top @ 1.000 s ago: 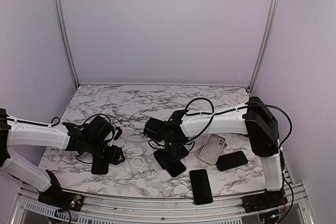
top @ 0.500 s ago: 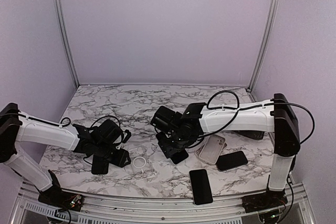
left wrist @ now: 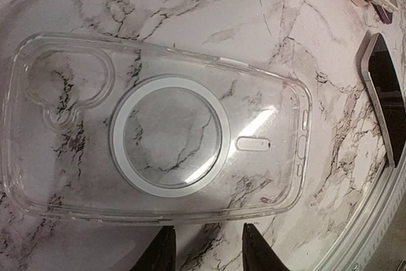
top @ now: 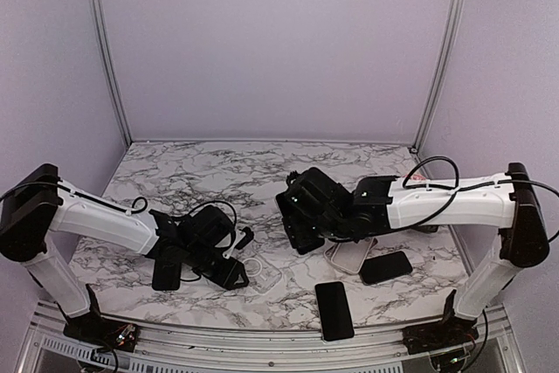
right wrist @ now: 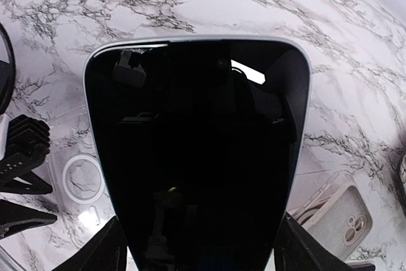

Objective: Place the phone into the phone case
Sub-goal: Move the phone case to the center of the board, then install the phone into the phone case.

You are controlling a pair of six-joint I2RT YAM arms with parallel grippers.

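Top external view: your right gripper [top: 302,226] hangs over mid-table; your left gripper [top: 229,270] sits low on the marble table [top: 218,176] toward the front edge.

Right wrist view: you have the phone [right wrist: 196,150] in hand, dark screen facing the camera. One finger [right wrist: 104,255] presses on each long edge, so the jaws are clamped on it. It is held off the marble.

Left wrist view: the clear phone case [left wrist: 158,150] lies flat on the marble, with a white ring at its centre and the camera cutout at one end. Your left fingertips [left wrist: 162,255] stop just short of its near long edge. The gap between them is narrow, with only marble in it and nothing gripped.

Front right: two dark phones [top: 334,310] lie on the table, with a beige case [top: 354,253] beside them under your right arm.
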